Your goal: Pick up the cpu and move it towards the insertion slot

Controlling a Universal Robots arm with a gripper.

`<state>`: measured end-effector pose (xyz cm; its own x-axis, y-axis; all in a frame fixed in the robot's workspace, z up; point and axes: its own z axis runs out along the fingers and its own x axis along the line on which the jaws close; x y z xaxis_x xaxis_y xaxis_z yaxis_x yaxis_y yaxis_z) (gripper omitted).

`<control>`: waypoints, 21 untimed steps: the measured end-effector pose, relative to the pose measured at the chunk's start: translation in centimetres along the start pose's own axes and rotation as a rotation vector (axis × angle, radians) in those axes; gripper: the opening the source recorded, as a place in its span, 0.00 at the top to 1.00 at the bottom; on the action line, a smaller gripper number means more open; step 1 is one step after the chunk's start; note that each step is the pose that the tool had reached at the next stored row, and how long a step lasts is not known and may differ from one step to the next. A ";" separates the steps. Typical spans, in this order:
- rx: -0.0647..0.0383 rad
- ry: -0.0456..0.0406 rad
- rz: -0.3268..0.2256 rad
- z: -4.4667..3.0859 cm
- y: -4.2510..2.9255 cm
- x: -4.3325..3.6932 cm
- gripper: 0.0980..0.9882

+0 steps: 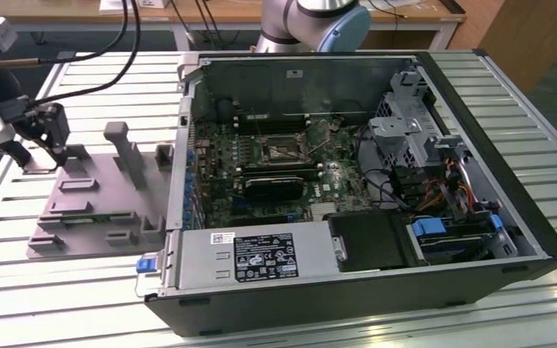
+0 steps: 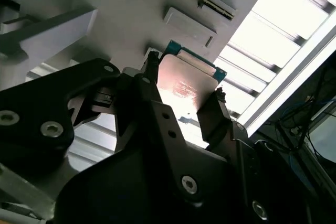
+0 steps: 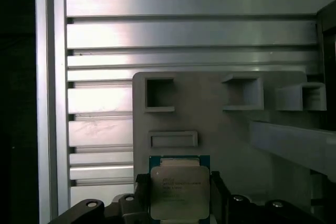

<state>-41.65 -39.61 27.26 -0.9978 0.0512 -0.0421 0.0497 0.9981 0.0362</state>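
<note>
The cpu [image 3: 179, 190], a flat square chip with a silvery top and a teal-green rim, sits between my two black fingers [image 3: 219, 195]. My gripper [image 3: 179, 199] is shut on it by two opposite edges. The second wrist view has the cpu [image 2: 186, 82] in the same grip [image 2: 184, 92], over the grey fixture plate [image 2: 131, 9]. In the exterior view my gripper [image 1: 41, 154] is at the far left, over the plate's back corner. The insertion slot [image 1: 283, 150], a dark square socket with a silvery frame, lies on the motherboard inside the open case, well to the exterior view's right of my gripper.
The grey fixture plate [image 1: 95, 206] carries upright posts, pockets and a green memory stick [image 1: 85, 217]. The open computer case [image 1: 510, 181] has high walls, a black block [image 1: 273, 187] near the socket, cables and a power supply [image 1: 249, 257]. Cables [image 1: 114, 65] hang behind my wrist.
</note>
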 end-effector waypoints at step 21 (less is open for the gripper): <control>-0.001 -0.0122 0.000 -7.67 0.28 -0.32 0.50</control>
<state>-41.66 -39.61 34.94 -0.9972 0.0512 -0.0543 0.0493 0.9981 0.0367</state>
